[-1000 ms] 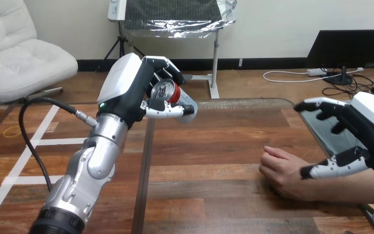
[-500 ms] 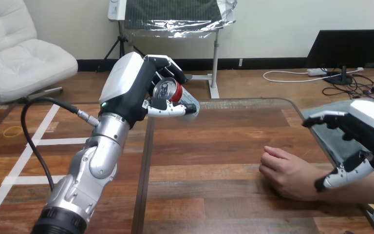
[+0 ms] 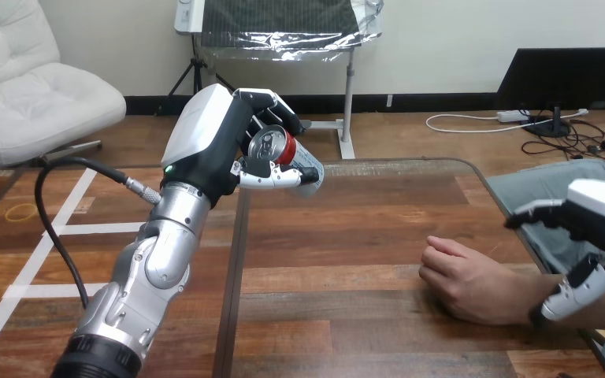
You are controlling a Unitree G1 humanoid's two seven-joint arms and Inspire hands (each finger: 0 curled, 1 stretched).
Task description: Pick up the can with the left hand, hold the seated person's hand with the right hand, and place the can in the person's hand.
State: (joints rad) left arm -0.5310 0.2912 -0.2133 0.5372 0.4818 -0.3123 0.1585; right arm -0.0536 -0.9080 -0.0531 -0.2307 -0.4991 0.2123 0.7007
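Observation:
A red and silver can [image 3: 282, 150] is raised above the table's far left part, tilted with its top toward me. My left hand [image 3: 228, 142] is shut on it, fingers over the top side and thumb under it. The person's hand [image 3: 465, 277] rests loosely curled on the table at the right, palm down. My right hand [image 3: 603, 228] hovers over the person's wrist at the right edge, fingers spread and thumb hanging down beside the forearm. It is apart from the wrist.
The wooden table [image 3: 347, 228] has a rounded far right corner and a dark seam running down its left part. The person's knee [image 3: 551, 185] shows past the table's right edge.
My right hand has drawn back to the right and lower, from above the person's knuckles to over the wrist. The left hand with the can has barely shifted.

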